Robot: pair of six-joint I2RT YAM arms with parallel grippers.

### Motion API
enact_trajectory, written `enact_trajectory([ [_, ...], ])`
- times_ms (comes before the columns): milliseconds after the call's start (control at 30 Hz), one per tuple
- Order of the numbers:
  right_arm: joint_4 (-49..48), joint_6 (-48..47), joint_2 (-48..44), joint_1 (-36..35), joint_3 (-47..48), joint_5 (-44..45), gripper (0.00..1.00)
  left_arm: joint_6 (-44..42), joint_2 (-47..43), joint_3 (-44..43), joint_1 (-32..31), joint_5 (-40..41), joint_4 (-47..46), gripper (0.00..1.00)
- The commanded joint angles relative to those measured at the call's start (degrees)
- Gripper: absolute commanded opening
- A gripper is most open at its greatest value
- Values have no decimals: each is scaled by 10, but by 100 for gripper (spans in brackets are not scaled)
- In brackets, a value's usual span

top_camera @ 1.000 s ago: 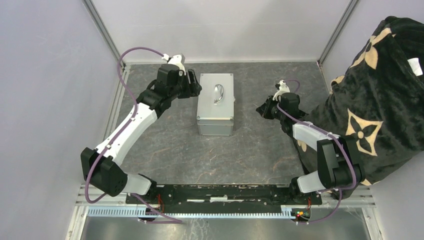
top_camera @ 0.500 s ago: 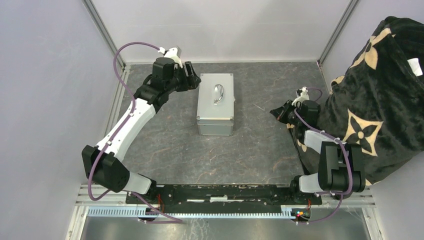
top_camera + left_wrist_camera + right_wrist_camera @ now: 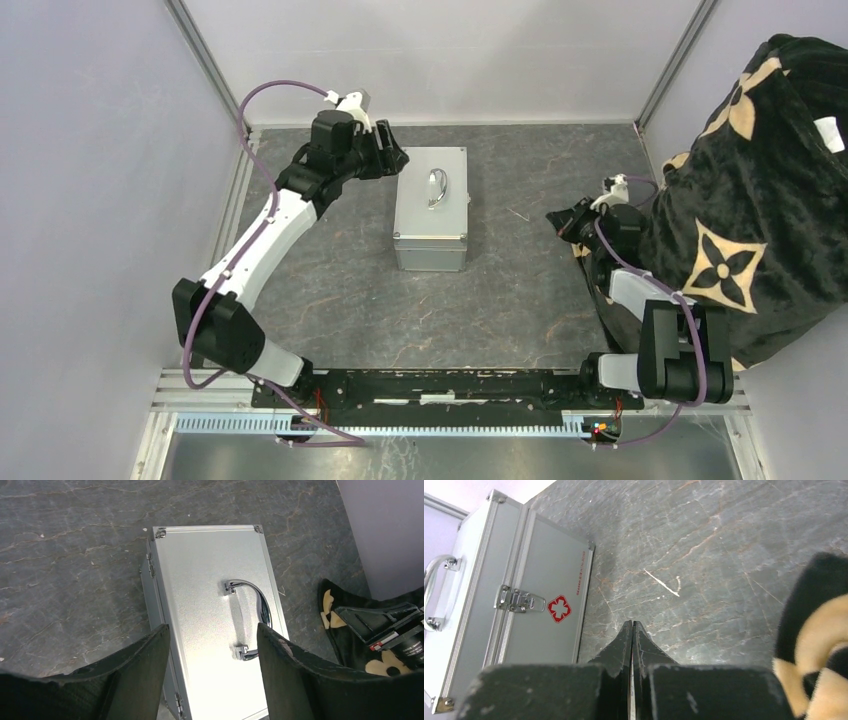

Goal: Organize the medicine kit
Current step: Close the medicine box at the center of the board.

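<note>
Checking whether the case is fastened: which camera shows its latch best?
Right wrist: the latch on the case faces it, beside the red cross. The top and left wrist views show lid and handle, not the latch.

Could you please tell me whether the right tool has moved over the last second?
Yes. The right tool has pulled back rightward, away from the medicine kit, which stayed put.
</note>
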State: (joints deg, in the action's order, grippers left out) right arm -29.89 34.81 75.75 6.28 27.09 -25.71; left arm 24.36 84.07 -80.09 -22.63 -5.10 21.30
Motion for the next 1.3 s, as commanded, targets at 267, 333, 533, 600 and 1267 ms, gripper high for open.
enact_trajectory([
  [267, -31, -262, -64, -155, -3, 215, 0, -26, 43, -49, -17, -36, -16, 68],
  [333, -23, -266, -71, -155, -9, 231, 0, -27, 43, -50, -18, -34, -16, 68],
  [533, -22, -185, -62, -147, -25, 209, 0, -25, 64, -61, -27, -35, -8, 67],
  [600, -84, -151, -59, -146, -62, 186, 0, -26, 73, -69, -35, -34, 1, 66],
  [1267, -369, 90, 141, -252, -91, 78, 0, -62, 156, -111, -80, 11, 38, 66],
])
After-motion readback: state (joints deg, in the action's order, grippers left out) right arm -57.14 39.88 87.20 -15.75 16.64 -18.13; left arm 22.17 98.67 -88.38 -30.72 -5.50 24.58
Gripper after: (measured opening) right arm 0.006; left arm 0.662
